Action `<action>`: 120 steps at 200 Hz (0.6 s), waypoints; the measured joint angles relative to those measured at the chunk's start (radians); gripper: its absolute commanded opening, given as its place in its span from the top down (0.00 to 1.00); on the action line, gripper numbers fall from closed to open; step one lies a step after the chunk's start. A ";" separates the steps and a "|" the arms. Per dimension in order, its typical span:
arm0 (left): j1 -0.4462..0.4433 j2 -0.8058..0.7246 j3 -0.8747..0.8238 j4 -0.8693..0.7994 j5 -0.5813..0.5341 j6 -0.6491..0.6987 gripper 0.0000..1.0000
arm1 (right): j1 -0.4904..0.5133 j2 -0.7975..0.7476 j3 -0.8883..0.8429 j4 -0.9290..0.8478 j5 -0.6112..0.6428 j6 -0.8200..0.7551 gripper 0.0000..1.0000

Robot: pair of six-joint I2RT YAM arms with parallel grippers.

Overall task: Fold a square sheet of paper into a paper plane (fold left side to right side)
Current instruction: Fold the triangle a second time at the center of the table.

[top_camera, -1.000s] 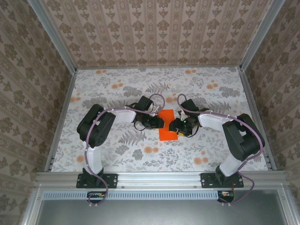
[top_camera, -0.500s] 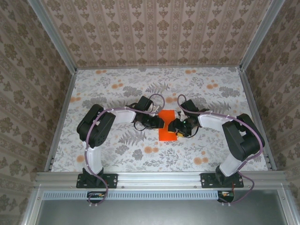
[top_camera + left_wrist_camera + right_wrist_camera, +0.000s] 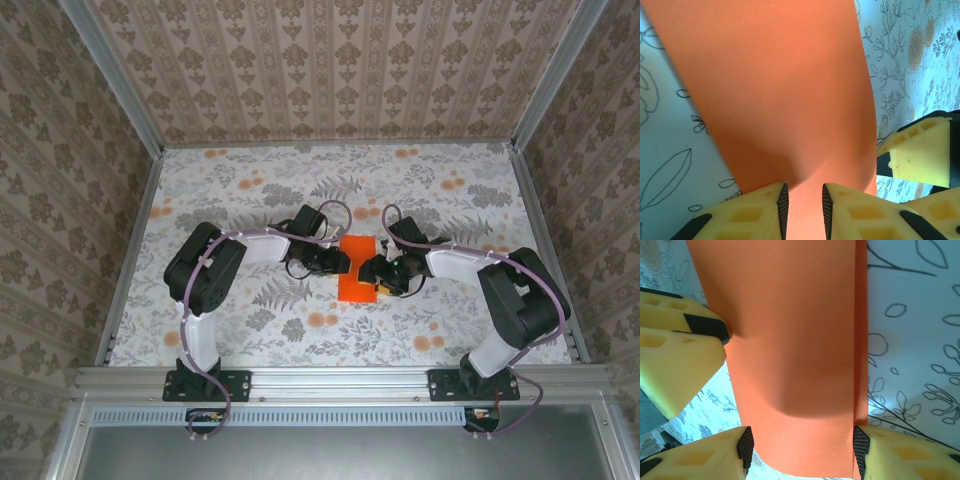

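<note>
The square sheet of paper (image 3: 358,283) (thin, bright orange), pinched steady by your left gripper (image 3: 802,192), lets the spread right gripper (image 3: 800,442) straddle and crease it.

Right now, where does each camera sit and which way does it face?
Top external: above and behind the arms, facing down at the table; both arms, left gripper and right gripper show.
Left wrist: on the left arm, facing the orange paper past its fingers.
Right wrist: on the right arm, facing the paper between its fingers.
All three share the paper.
</note>
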 measured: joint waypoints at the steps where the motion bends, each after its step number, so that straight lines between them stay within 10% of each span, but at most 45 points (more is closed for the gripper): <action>1: 0.000 0.000 0.000 0.000 0.000 0.000 0.72 | 0.000 0.000 0.000 0.000 0.000 0.000 0.41; 120: 0.005 -0.034 -0.022 0.000 -0.022 0.017 0.62 | -0.071 0.051 0.013 0.101 -0.055 -0.009 0.42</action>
